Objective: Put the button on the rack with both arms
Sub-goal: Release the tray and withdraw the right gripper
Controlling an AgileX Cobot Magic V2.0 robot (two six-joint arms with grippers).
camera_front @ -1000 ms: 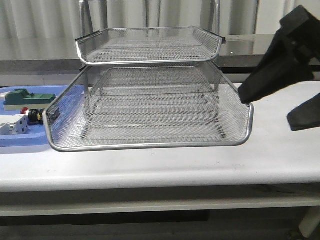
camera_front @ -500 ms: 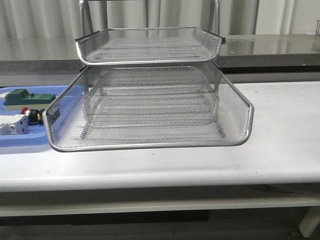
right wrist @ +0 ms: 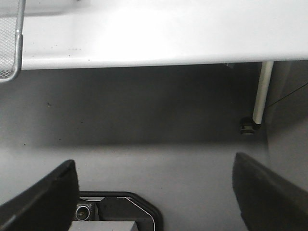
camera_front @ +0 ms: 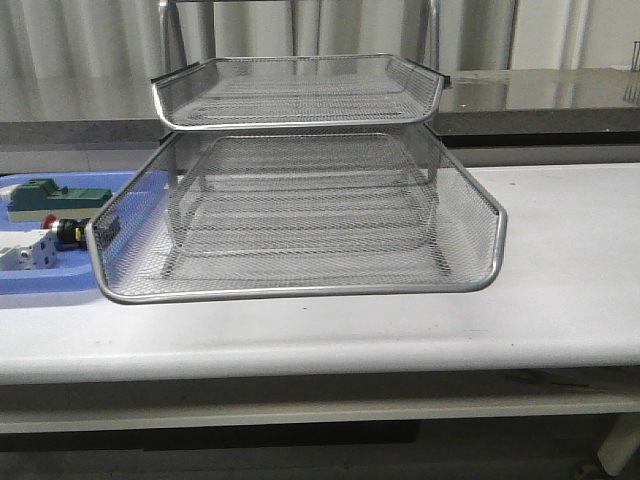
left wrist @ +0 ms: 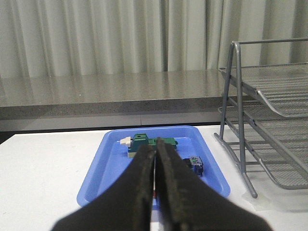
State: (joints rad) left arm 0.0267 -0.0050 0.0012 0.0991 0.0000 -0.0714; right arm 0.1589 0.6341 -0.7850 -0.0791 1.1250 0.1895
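The rack [camera_front: 300, 180] is standing on the white table [camera_front: 560, 260] with its bottom tray pulled out toward the table's front edge, and the button [camera_front: 62, 230] is lying in the blue tray [camera_front: 40, 280] at the table's left end, its red cap just showing beside a white block [camera_front: 28, 250] and near a green block [camera_front: 55, 193]. The right arm, which a second ago was reaching in at the drawn-out tray's right front corner, is now gone from the front view. Its gripper [right wrist: 154, 192] is hanging off the table's front edge, fingers spread wide and holding nothing, looking down at the floor. The left gripper [left wrist: 156, 192] is pointing at the blue tray with its fingers pressed together, empty. With the tray apparently opened, the pick-up of the button looks to be falling to the left arm next.
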